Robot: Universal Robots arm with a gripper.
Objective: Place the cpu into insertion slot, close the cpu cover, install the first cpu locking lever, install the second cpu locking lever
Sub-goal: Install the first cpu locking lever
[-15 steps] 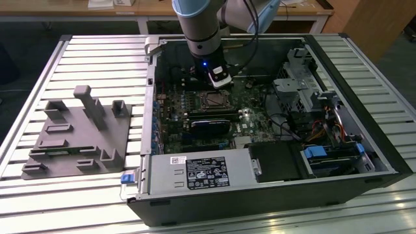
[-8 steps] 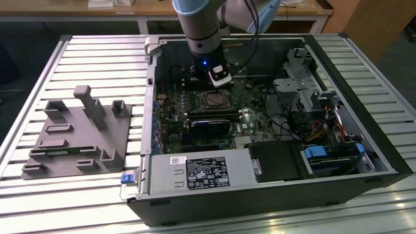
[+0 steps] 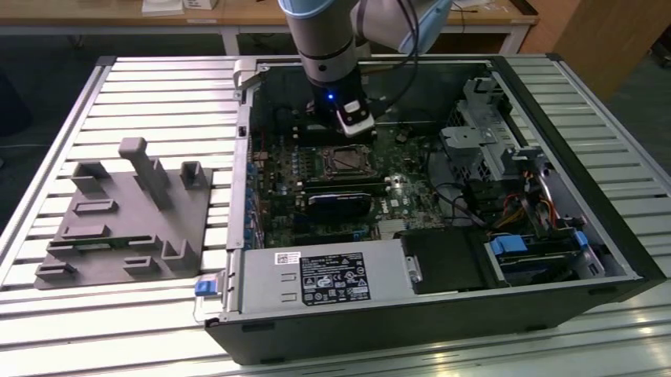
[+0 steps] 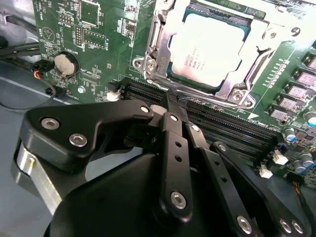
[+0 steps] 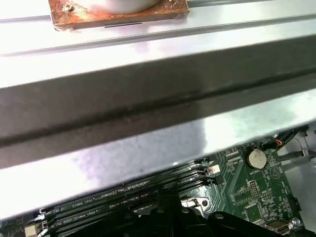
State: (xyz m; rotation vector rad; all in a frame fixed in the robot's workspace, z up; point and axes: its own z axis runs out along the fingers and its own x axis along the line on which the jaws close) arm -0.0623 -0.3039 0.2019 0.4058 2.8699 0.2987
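In the second wrist view the cpu (image 4: 210, 47) lies pale silver-grey inside the insertion slot (image 4: 148, 64). The cpu cover (image 4: 249, 66), a silver frame, lies flat over the chip's edges. My gripper (image 4: 167, 102) has its black fingers pressed together, shut with nothing between them. Its tips hover beside the slot's edge, over the long black memory slots (image 4: 222, 123). In the exterior view the gripper (image 3: 354, 127) hangs just behind the insertion slot (image 3: 342, 161) inside the open computer case.
The case wall (image 5: 148, 98) runs close behind the gripper in the first wrist view. A coin battery (image 4: 65, 64) and cables (image 4: 19, 49) sit nearby. Drive bays (image 3: 493, 141) and a silver labelled box (image 3: 335, 279) fill the case. A grey fixture (image 3: 126, 212) stands on the table.
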